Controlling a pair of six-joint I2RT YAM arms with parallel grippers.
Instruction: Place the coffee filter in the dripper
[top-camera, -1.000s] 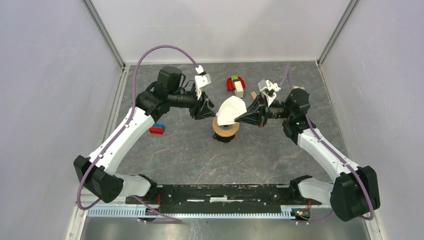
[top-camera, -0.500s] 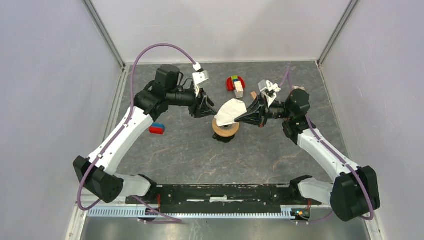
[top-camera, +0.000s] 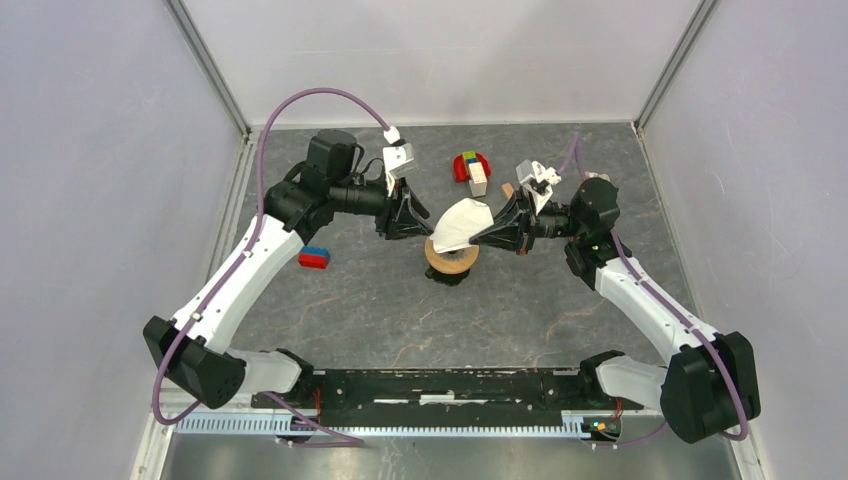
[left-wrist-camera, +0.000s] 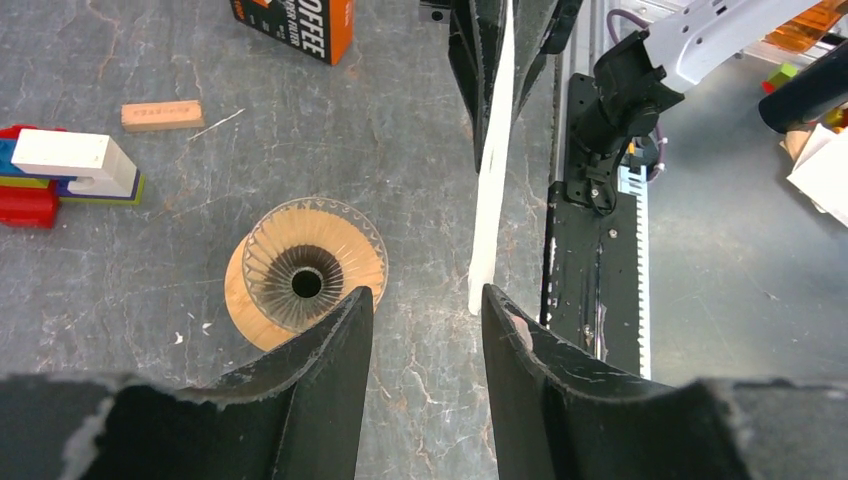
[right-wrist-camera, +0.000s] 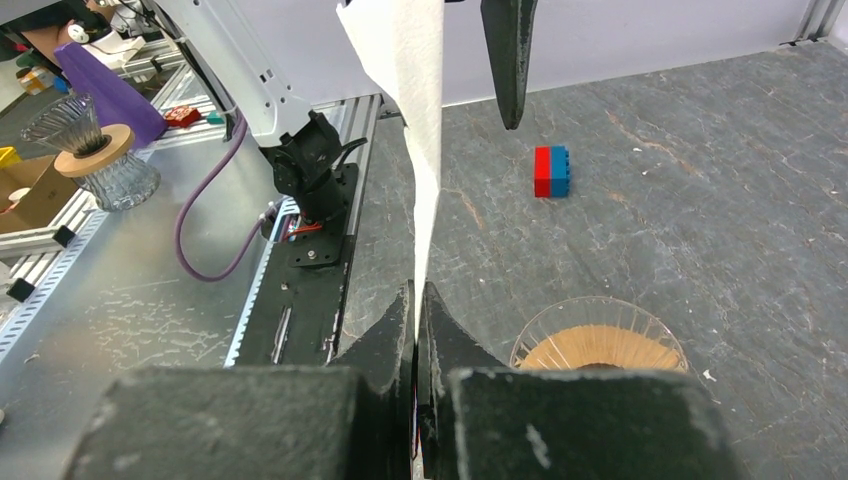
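Overhead, the thin white paper coffee filter (top-camera: 460, 225) juts from the right gripper (top-camera: 478, 235) tips above the clear ribbed, tan-collared glass dripper (top-camera: 452, 262), the left gripper (top-camera: 424, 228) now drawn back; left wrist: fingers (left-wrist-camera: 335, 350) parted, empty; right wrist: fingers (right-wrist-camera: 388, 348) clamped on the paper, so lowering remains.

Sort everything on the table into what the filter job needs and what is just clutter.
For the job:
- coffee filter, pinched in the right gripper
- dripper
- left gripper, open

Lying about:
- red-and-blue block
- coloured block stack
- small wooden block
- orange coffee box
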